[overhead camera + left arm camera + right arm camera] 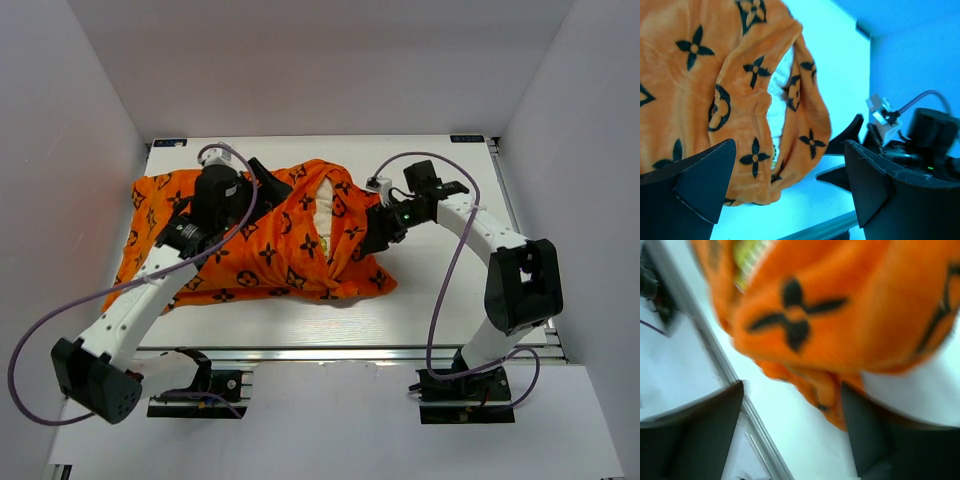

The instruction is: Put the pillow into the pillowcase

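The pillowcase (270, 250) is spread over the left and middle of the table (480, 300), bunched up and reaching close to the left edge. Only a narrow cream strip of the pillow (322, 210) can be seen, through a slit-like opening in the fabric near the middle of the table, so most of it is covered by orange. The side toward the right edge is left bare.

The left gripper (268, 180) is moving over the case just left of that opening, toward the far edge. From the left wrist, its fingers (700, 185) are seen spread wide with nothing pinched between them. The case (685, 100) sits just ahead, with the white pillow (776, 97) peeking out between two orange folds.

The right gripper (372, 238) is found at the case's right side, just beside the opening. The right wrist view is pretty blurry, tbh. The fingers (695, 430) are apart, and bare table (785, 440) is visible between them. A drooping fold of the case (850, 315) hangs down close to the right-hand finger. Whether it's touched there can't be told. Nothing is clamped by either one.
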You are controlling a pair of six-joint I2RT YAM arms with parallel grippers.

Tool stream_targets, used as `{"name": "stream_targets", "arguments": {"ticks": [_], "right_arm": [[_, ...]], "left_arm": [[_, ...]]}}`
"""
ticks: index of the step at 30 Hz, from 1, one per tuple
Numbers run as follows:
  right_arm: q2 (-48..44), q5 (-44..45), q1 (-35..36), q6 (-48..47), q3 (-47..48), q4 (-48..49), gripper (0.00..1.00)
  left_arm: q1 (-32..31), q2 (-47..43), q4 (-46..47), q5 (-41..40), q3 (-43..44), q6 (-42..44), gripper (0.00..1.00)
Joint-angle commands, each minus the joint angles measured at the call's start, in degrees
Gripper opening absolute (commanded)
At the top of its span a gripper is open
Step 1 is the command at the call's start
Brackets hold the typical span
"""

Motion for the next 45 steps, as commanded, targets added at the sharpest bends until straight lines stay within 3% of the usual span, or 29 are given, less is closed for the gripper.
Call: {"name": "stream_targets", "arguments": {"ticks": [1, 6, 7, 9, 10, 15, 18, 23, 25, 28, 32, 36, 42, 45], "right_arm": [[-3.3, 11.9, -1.0, -8.8, 0.1, -6.4, 0.88], [-16.4, 18.3, -1.5, -11.6, -4.0, 6.1, 0.89], [-18.9, 19.6, -1.5, -11.2, -6.0, 14.3, 0.89], [-24.3, 22.9, -1.6, -7.1, -12.5, 21.6, 0.89], [-25.1, 19.6, -1.8, -6.8, -13.9, 24.8, 0.89], [-23.2, 13.3, -1.9, -1.7, -11.7, 24.9, 0.74], [-20.8, 15.7, -1.8, -0.1, -10.5, 25.9, 0.73], [-17.9, 18.5, -1.9, 0.5, -8.5, 26.8, 0.75], [-17.1, 19.1, -2.0, 0.6, -8.0, 27.7, 0.76], [-16.0, 18.7, -2.8, 1.5, -7.4, 28.2, 0.76], [-15.7, 18.2, -3.1, 1.9, -7.4, 28.8, 0.76], [-15.7, 18.4, -3.1, 1.6, -7.7, 28.7, 0.76], [-14.7, 19.5, -3.1, 2.7, -6.7, 29.5, 0.76], [-13.3, 19.6, -3.1, 3.8, -5.4, 29.2, 0.76]], "left_arm": [[-0.2, 6.3, 3.4, 7.4, -1.9, 3.0, 0.98], [-0.2, 12.4, 10.8, 15.8, -1.2, 4.2, 0.92], [-0.3, 13.8, 12.6, 16.7, -0.7, 4.3, 0.91], [-0.2, 17.8, 14.3, 19.5, 1.1, 4.4, 0.86], [-0.3, 19.3, 15.5, 20.3, 1.9, 4.3, 0.86], [-1.4, 29.2, 17.6, 22.2, 7.2, 3.9, 0.82], [-2.9, 35.2, 15.8, 21.9, 12.0, 4.5, 0.77], [-5.1, 43.6, 5.2, 15.4, 21.1, 7.6, 0.73], [-5.2, 46.5, 3.1, 14.8, 22.2, 8.7, 0.67], [-5.1, 48.8, 2.1, 14.6, 22.1, 10.1, 0.47], [-4.7, 47.4, 3.2, 15.8, 20.7, 10.5, 0.02], [-4.6, 41.0, 3.0, 15.1, 23.7, 11.4, 0.00], [-4.7, 31.4, -8.6, 9.2, 37.1, 18.4, 0.00], [-4.7, 25.7, -13.5, 4.0, 36.4, 21.4, 0.00]]}}
